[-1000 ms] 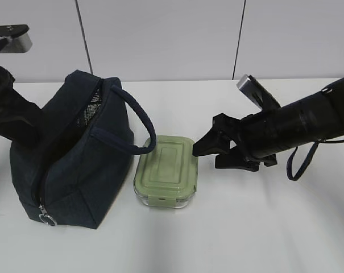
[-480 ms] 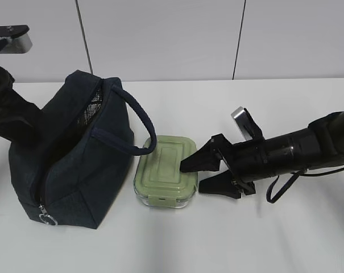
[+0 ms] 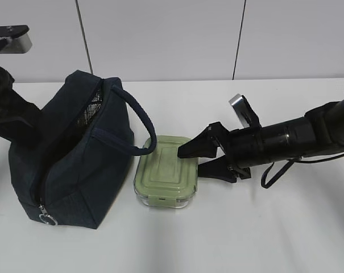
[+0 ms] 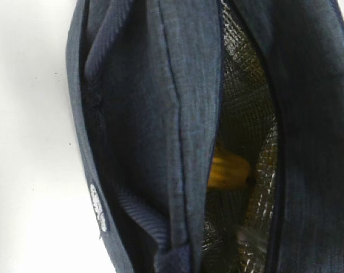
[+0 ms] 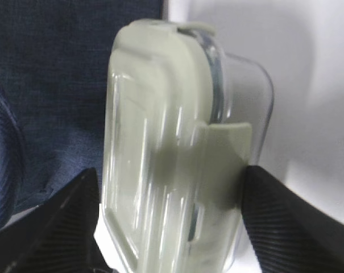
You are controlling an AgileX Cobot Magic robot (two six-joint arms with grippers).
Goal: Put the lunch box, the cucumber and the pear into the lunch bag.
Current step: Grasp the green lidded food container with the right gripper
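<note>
Lunch box: the lunch box (image 3: pixel 166 171) sits on the white table (image 3: pixel 285 227) near the middle, just right of the lunch bag, its sage-green lid up; it has not shifted since the earlier frames.
Lunch bag: the lunch bag (image 3: pixel 69 153) stands toward the left edge of the table, top unzipped, its loop handle (image 3: pixel 139 122) arching over toward the box. Its place matches the earlier frames.
Pear: in the left wrist view a yellow shape, the pear (image 4: pixel 228 170), lies inside the bag against the silvery lining (image 4: pixel 251 114).
Cucumber: cannot be made out in any view.
Right gripper: the right gripper (image 3: pixel 197 156) lies low and points left at the box's right end. Its jaws are spread, the upper finger over the lid and the lower one at the near right side of the box. The right wrist view shows the box (image 5: pixel 177 148) between the two black fingers (image 5: pixel 285 222), not clearly pinched.
Change: one second ago this gripper hung clear of the box to the right; half a second ago it was lower and nearer; now its fingertips straddle the box's end.
Left gripper: its own fingers show in no view, so its state cannot be told; the left arm (image 3: pixel 7 108) stands behind the bag as before.
</note>
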